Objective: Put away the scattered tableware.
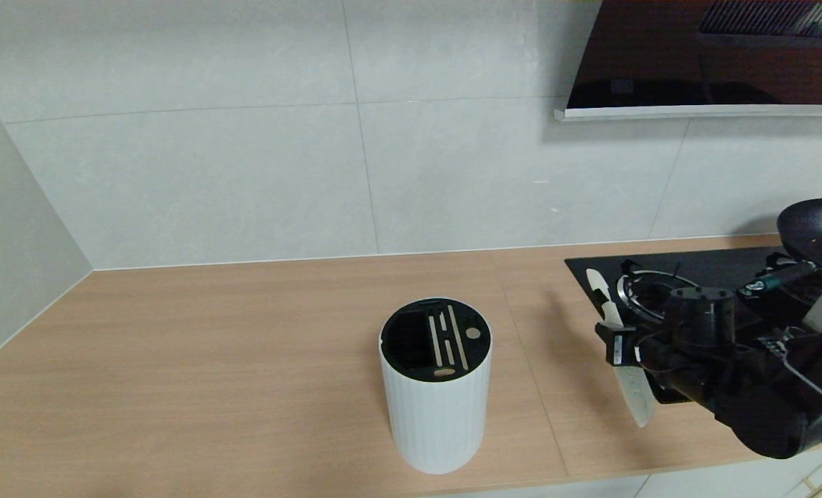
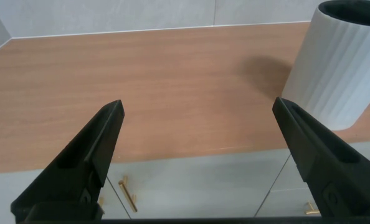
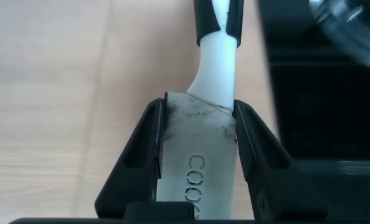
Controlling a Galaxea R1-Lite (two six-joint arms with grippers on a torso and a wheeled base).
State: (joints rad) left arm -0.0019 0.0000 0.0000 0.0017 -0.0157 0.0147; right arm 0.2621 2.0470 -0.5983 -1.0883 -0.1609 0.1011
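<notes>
While the right pincer (image 1: pixel 622 346) clamps a white ceramic knife (image 1: pixel 635 393) by the broad part of its blade just below the handle, its two black fingers (image 3: pixel 144 155) press against the blade's opposite edges; the black-and-white handle points toward the tiled wall (image 1: pixel 245 173) and the blade tip toward the front edge of the bench (image 1: pixel 210 360); the knife hangs over the left border of the black hob (image 1: pixel 719 266), partly above bare wood.

Dark grey lettering runs along the blade between the fingers in the right wrist view, partly cut off at the picture's edge.

Off to the left of the knife, well apart from it, stands the white ribbed knife holder (image 1: pixel 439 408), upright and close to the front edge; its black top insert has one wide opening on the left side and several narrow slots beside it.

Left of the holder, the wood runs open to the corner where the side wall meets the back wall; behind the holder the bench is likewise open to the back wall.

Low by the front edge, the left pincer (image 2: pixel 197 109) is spread wide, nothing between its fingers (image 2: pixel 91 155); beyond it lie bare bench and the holder's ribbed side (image 2: pixel 341 68); brass cabinet handles (image 2: pixel 129 194) show below the edge.

A dark wok (image 1: pixel 816 228) sits at the hob's far right; a range hood (image 1: pixel 708 62) hangs above.
</notes>
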